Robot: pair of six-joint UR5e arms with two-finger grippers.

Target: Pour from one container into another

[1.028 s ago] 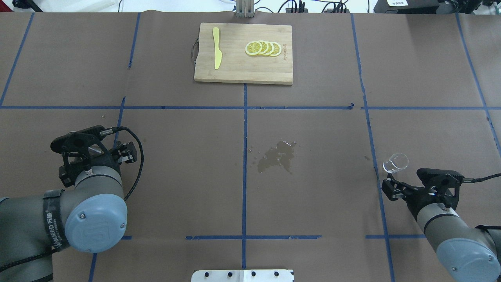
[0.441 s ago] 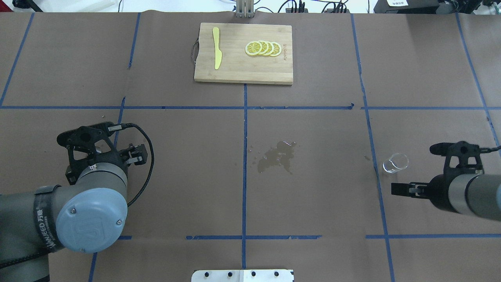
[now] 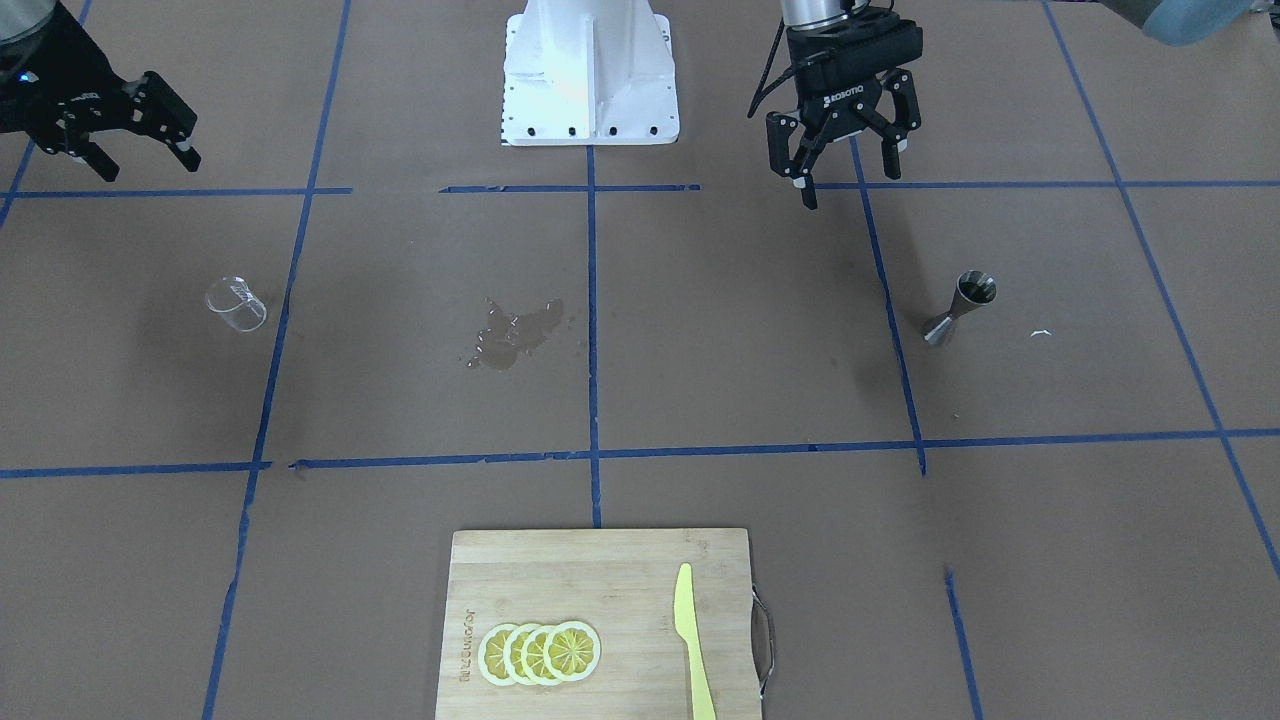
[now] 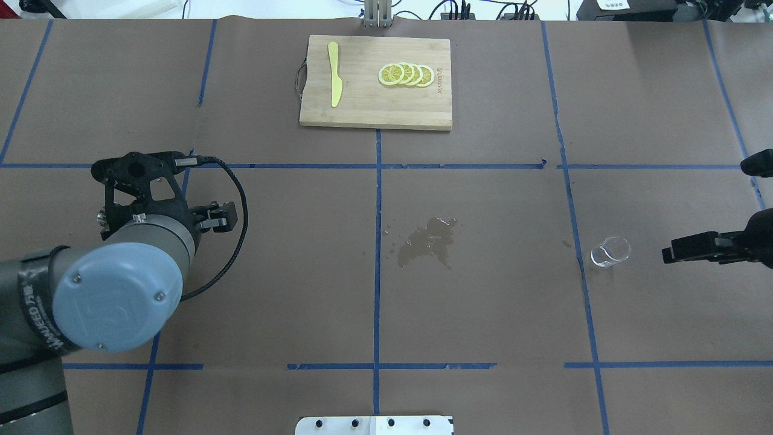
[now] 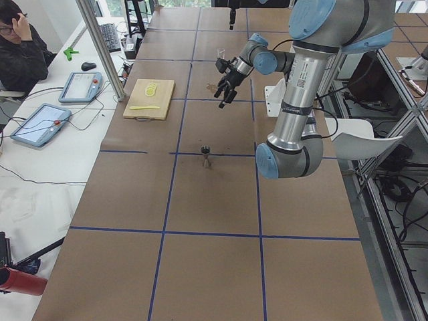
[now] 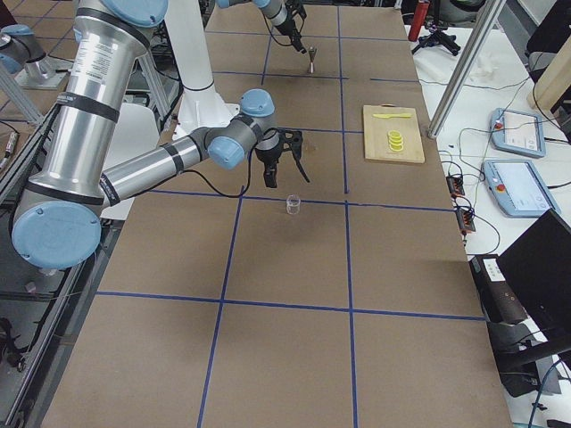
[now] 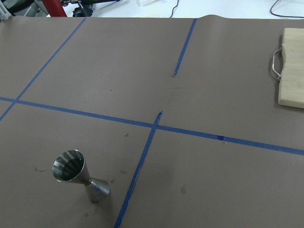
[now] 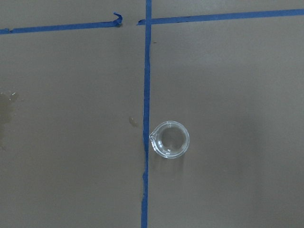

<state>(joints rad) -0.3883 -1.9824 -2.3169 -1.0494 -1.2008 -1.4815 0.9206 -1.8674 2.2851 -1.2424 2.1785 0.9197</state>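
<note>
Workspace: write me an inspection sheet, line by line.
Surface: brown paper table, blue tape grid, wet stain in the middle.
Job's things: clear cup and jigger upright, far apart, neither held.
Clutter: cutting board with lemon slices and yellow knife.
Grippers: left gripper open, empty; right gripper open, empty.
Cables: black cable looped at the left wrist.
Surroundings: person seated at a side desk with control tablets.
</note>
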